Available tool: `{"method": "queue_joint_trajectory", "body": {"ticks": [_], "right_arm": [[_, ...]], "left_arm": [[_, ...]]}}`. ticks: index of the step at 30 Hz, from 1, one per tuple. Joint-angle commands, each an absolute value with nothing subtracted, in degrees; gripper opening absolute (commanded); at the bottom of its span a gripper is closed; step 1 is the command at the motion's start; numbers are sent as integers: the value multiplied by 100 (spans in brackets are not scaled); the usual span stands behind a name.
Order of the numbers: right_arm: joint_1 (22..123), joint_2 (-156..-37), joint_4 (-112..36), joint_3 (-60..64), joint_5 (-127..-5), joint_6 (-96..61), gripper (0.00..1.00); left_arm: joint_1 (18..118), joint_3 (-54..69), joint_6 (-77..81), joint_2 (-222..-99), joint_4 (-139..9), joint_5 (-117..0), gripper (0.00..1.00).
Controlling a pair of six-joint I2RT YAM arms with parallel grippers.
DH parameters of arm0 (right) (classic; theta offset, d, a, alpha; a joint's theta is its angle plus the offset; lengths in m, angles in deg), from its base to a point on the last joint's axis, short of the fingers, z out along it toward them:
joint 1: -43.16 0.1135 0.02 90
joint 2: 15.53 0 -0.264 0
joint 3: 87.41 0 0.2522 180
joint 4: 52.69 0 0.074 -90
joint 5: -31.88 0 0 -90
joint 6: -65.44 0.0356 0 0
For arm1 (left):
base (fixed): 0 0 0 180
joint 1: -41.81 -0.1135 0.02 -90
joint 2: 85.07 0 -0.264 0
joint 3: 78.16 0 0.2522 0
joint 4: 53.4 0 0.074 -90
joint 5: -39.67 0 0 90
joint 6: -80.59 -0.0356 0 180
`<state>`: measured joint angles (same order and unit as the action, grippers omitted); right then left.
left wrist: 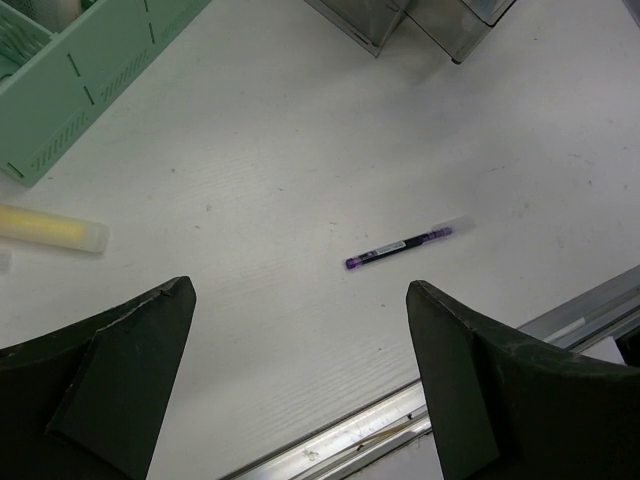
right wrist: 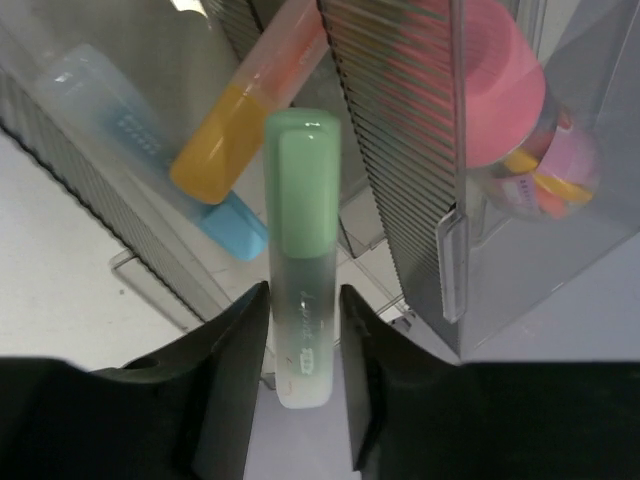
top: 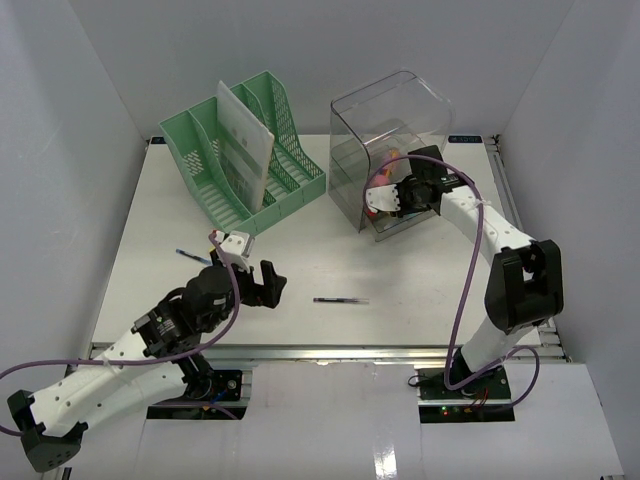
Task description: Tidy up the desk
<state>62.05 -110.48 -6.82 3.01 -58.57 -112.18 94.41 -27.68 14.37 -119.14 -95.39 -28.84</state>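
The table (top: 420,270) is a wide white rectangle that fills the floor of a plain white booth. White walls (top: 60,150) stand close along its left, far and right edges, and a silver rail (top: 330,352) runs along its near edge. The surface is matt with faint scuffs.

A green slotted file rack (top: 195,160) sits at an angle toward the far-left corner, and a pale sheet (top: 243,140) stands upright in one of its slots. A clear plastic box (top: 400,100) stands toward the far-right corner. A dark purple pen (top: 340,300) lies flat around the middle of the near edge, roughly parallel to the rail. The left wrist view shows a yellow highlighter (left wrist: 50,228) lying near the rack's foot.

The left arm reaches in over the near-left corner. The left fingers (top: 270,280) are spread wide apart above bare surface, and in the wrist view the pen lies beyond and between them.

The right arm comes from the near-right corner to the box's near side. The right fingers (right wrist: 232,385) are opening around a green highlighter (right wrist: 303,250), one on each side of its translucent barrel, with its cap pointing into the box. Beyond it, behind the ribbed clear walls, lie an orange highlighter (right wrist: 235,140) and a blue highlighter (right wrist: 235,228). A pink round thing (right wrist: 500,90) sits in the compartment to the right in that view.
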Motion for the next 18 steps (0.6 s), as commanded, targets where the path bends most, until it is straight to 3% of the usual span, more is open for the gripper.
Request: {"method": "queue_joint_trajectory", "body": {"ticks": [1,5,10,14,18], "right_arm": [[6196,-11243,-1071,722,-5540,-11151,51],[6163,-10750,-1033,632,-6257,-10331,60],[6153,-9528,-553,321,-8168,-8947,64],[6167,-8630,-725,-561,-9924,-7477,65],[6118,-7786,-1425,-1768,-10759,-6457,68]], "left_arm": [[9420,-2864,1994,-11877,-9525,-2891,98],[9421,-2873,2592,-12050,-9705,-2714,98],[9168,-2776,2994,-12498,-9754,-2716,98],[8216,-2736,3006,-13000,-9564,-3551,98],[7366,-2731,3132,-13404,-9561,-3942,98]]}}
